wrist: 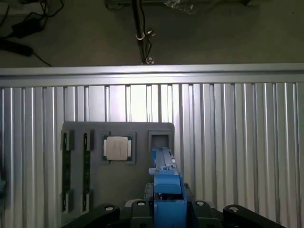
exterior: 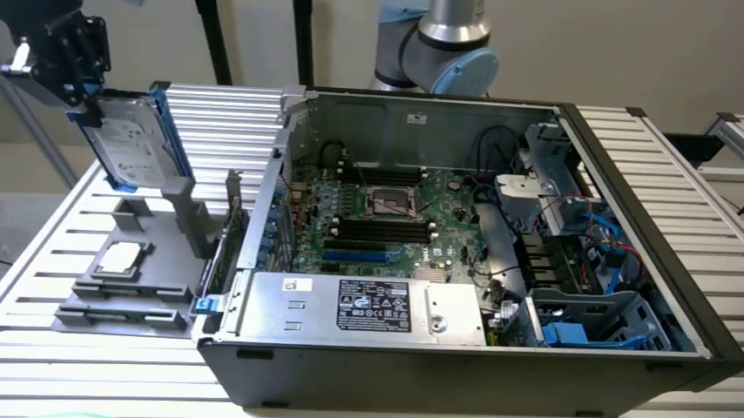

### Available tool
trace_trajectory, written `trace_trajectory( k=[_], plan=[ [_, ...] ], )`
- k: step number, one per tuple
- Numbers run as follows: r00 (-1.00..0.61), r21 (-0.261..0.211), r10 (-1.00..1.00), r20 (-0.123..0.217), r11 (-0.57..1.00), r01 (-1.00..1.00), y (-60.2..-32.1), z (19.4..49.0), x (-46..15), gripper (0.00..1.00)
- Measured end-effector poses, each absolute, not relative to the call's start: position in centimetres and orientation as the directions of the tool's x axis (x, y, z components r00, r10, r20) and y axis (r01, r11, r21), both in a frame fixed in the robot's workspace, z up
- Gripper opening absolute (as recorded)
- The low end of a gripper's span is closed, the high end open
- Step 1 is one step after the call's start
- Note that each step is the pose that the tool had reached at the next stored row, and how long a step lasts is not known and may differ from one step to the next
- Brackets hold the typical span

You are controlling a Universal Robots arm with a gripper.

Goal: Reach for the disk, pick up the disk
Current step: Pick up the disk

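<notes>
Tool [wrist: 164, 211] seemingly clamps the disk [exterior: 128, 144] upright above grey holder [exterior: 128, 292].

plain pale wall [exterior: 651, 52] across the back here, evenly lit, nothing hanging on it. two black poles [exterior: 215, 39] stand upright against it, towards the exterior view's left. under it all, a counter [exterior: 233, 113] of ribbed silver slats running side to side, gaps showing between the bars at its near left corner. over at the exterior view's right, a bit of metal frame [exterior: 727, 131] pokes in beyond the counter. now the wrist camera: grey floor [wrist: 228, 38] past the counter's smooth edge rail, black cables [wrist: 21, 28] trailing across it, a thin dark stand [wrist: 138, 28] rising there, and a soft bright sheen on the slats.
</notes>
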State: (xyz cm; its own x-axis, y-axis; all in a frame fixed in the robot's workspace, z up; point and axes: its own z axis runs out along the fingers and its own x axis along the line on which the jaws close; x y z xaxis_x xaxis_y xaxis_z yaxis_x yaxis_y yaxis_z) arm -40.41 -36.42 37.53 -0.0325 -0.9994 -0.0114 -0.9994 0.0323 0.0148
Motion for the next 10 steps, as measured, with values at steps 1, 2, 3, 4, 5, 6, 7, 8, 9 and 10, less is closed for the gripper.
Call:
trace_trajectory(
  k=[1,2,3,4,5,6,7,8,9,10],
  plan=[
    [-0.032,0.015,-0.999,-0.011,0.032,-0.999,-36.4,38.0,-40.2,0.33],
    [-0.032,0.015,-0.999,-0.011,0.032,-0.999,-36.4,38.4,-40.0,0.33],
    [-0.032,0.015,-0.999,-0.011,0.032,-0.999,-36.4,38.9,-39.7,0.33],
    [-0.032,0.015,-0.999,-0.012,0.032,-0.999,-36.4,39.3,-39.3,0.33],
    [-0.032,0.015,-0.999,-0.012,0.032,-0.999,-36.4,39.8,-38.9,0.33],
    [-0.032,0.015,-0.999,-0.014,0.032,-0.999,-36.4,40.3,-38.5,0.33],
    [-0.032,0.015,-0.999,-0.015,0.031,-0.999,-36.4,40.7,-38.1,0.33],
    [-0.031,0.016,-0.999,-0.016,0.031,-0.999,-36.4,41.1,-37.8,0.33],
    [-0.031,0.016,-0.999,-0.017,0.031,-0.999,-36.4,41.6,-37.4,0.33],
    [-0.031,0.016,-0.999,-0.018,0.031,-0.999,-36.4,42.1,-37.0,0.33]
  ],
)
